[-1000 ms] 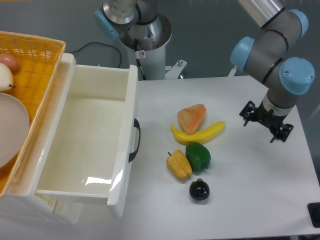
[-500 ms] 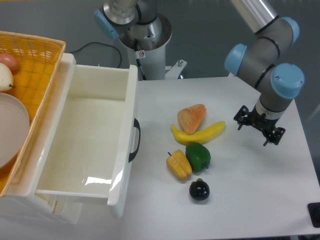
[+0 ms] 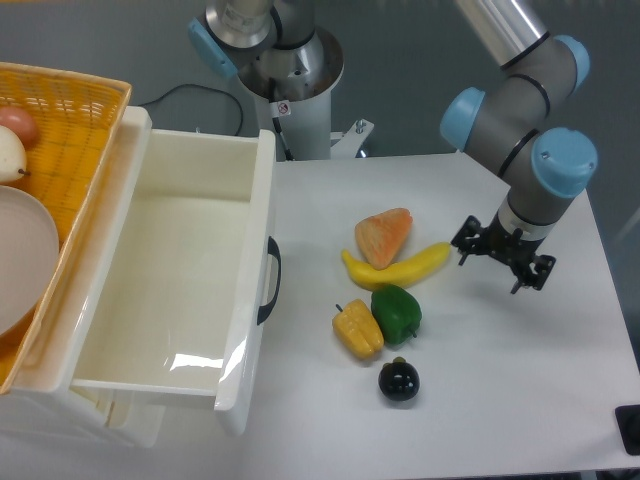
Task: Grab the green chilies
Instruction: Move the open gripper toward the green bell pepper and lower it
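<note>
One green chilies (image 3: pixel 397 313) between yellow pepper (image 3: pixel 358 331), banana (image 3: pixel 396 267).

- One fixed view only, set high in front of the counter (image 3: pixel 480 420) and looking steeply down and across it toward the arm's base (image 3: pixel 285 60) at upper centre.
- It stands at middle range: the white drawer (image 3: pixel 180 290) fills the left half, a yellow basket (image 3: pixel 70 110) is cut off at upper left, and the counter's right edge reaches the right side.
- The arm enters from the upper right, and its gripper (image 3: pixel 503 259) hangs right of centre.
</note>
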